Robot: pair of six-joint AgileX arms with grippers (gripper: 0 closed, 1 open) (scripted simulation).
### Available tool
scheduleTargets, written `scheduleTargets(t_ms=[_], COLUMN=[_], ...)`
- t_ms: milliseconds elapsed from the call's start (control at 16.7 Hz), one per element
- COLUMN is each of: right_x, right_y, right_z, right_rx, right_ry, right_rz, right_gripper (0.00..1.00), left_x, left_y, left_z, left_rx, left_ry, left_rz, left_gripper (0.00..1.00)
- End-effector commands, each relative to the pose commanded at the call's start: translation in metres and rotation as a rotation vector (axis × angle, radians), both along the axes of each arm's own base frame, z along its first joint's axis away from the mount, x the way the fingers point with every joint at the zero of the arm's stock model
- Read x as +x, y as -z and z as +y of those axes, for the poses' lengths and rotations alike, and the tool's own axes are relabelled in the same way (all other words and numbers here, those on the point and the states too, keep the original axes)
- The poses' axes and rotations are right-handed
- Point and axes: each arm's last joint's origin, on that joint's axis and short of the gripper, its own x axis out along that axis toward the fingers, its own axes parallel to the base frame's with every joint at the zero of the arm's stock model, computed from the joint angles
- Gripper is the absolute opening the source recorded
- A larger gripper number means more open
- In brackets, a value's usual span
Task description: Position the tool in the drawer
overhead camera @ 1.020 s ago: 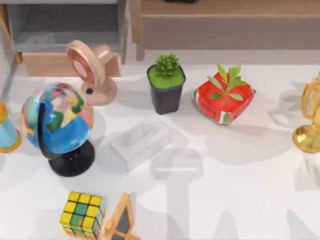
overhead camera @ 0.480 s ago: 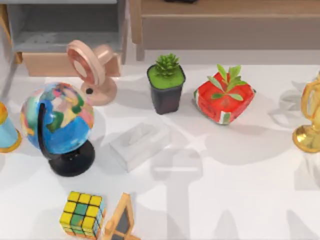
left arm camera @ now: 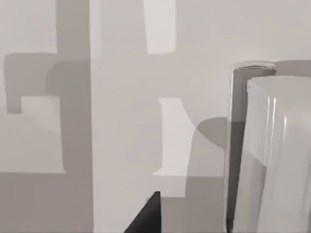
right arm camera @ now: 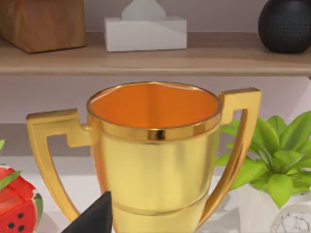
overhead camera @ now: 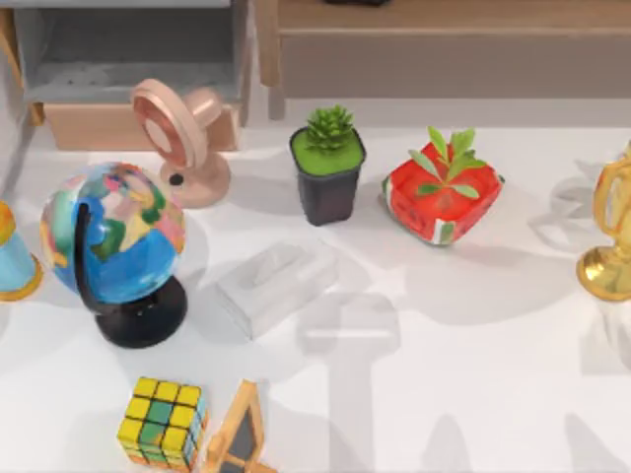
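Note:
The drawer (overhead camera: 99,126) stands pulled out at the back left of the table, with grey inner walls, a grey floor and a tan wood front panel. A pink desk fan (overhead camera: 182,133) stands right in front of its panel. The tool is out of view. A dark corner of my left gripper (left arm camera: 146,218) hangs over a pale surface beside a white rounded object (left arm camera: 277,155). A dark corner of my right gripper (right arm camera: 95,216) sits close in front of a gold trophy (right arm camera: 155,150).
A globe (overhead camera: 113,241), a white tissue-box-like block (overhead camera: 274,286), a Rubik's cube (overhead camera: 163,422) and a small wooden frame (overhead camera: 237,439) fill the left half. A black potted plant (overhead camera: 328,163), a red watermelon-patterned pot (overhead camera: 442,192) and the trophy (overhead camera: 609,232) stand to the right. A brown shelf (overhead camera: 444,44) runs along the back.

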Motion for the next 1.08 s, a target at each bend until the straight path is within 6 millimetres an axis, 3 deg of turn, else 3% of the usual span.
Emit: scheduleTargets(t_ms=[660,840,1080], right_x=[0.000,0.000,0.000], right_y=[0.000,0.000,0.000], right_z=[0.000,0.000,0.000], right_rx=[0.000,0.000,0.000], right_ry=[0.000,0.000,0.000], right_rz=[0.000,0.000,0.000], right_gripper=[1.00,1.00,1.00], left_x=[0.000,0.000,-0.007], left_y=[-0.003,-0.021,-0.057], left_z=[-0.001,0.002,0.014], left_rx=[0.002,0.025,0.130], left_ry=[0.008,0.067,0.218], left_rz=[-0.014,-0.128,-0.410], left_gripper=[1.00,1.00,1.00])
